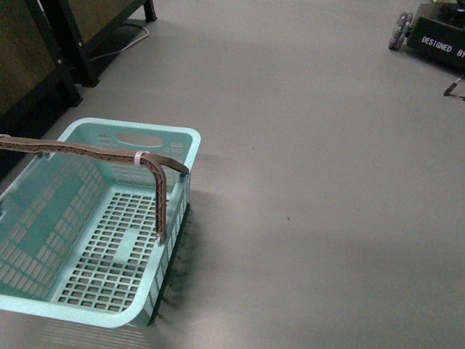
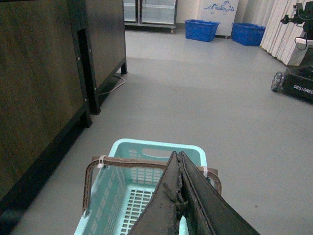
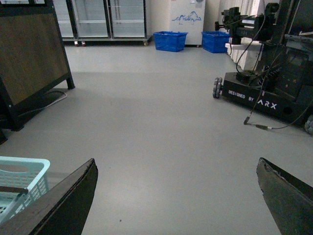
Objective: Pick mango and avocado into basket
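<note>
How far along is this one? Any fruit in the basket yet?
Nothing done: the basket is empty. In hand: the left gripper is shut, empty; the right gripper is open, empty. Left: both fruits; neither mango nor avocado is in view.

The left gripper (image 2: 177, 157) rises from the lower centre of its wrist view, fingers pressed flat together. The right gripper (image 3: 176, 166) gapes wide, its fingers at the lower corners.

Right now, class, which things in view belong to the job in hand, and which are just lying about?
Job: basket, left gripper, right gripper; mango and avocado not in view.
Lying about: blue crates, wheeled robot base, floor cable, wooden cabinet.
</note>
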`<state>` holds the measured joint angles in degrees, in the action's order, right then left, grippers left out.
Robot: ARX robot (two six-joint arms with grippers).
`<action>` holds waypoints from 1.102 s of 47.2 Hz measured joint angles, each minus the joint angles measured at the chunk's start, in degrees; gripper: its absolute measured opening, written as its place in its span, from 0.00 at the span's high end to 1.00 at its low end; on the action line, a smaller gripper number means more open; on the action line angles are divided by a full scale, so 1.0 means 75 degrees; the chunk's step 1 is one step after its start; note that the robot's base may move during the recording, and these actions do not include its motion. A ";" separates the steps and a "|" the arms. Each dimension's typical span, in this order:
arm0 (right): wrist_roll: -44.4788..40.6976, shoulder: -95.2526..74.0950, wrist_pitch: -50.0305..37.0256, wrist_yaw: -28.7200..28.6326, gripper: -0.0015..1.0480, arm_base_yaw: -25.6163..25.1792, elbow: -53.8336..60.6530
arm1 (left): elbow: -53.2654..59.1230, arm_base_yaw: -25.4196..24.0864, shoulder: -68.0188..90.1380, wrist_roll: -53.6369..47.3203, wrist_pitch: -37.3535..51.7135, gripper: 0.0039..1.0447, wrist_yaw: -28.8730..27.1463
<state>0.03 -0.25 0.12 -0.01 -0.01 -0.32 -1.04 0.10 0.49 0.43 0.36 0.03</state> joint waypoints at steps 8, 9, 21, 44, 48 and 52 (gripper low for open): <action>0.0000 0.0000 0.0000 0.0000 0.07 0.0000 0.0000 | 0.0000 0.0000 -0.0023 0.0000 -0.0032 0.97 -0.0003; 0.0003 0.0000 0.0000 0.0000 0.07 0.0000 0.0000 | 0.0000 0.0000 -0.0026 0.0000 -0.0032 0.97 -0.0003; 0.0000 0.0000 0.0000 0.0000 0.07 0.0000 0.0000 | 0.0000 0.0000 -0.0029 0.0000 -0.0032 0.47 -0.0003; 0.0003 0.0000 0.0000 0.0012 0.07 0.0000 0.0000 | -0.2687 -0.0198 1.0305 0.6586 0.3483 0.07 0.0262; 0.0000 0.0000 0.0000 0.0009 0.07 0.0000 0.0000 | -0.3273 -0.0201 1.2260 0.6983 0.4100 0.07 0.0437; 0.0003 0.0000 0.0000 0.0012 0.07 0.0000 0.0000 | -0.3882 -0.0087 1.3971 0.7326 0.4549 0.07 0.0641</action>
<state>0.05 -0.25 0.12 0.08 -0.01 -0.32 -30.15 -0.56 105.27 55.37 34.48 4.84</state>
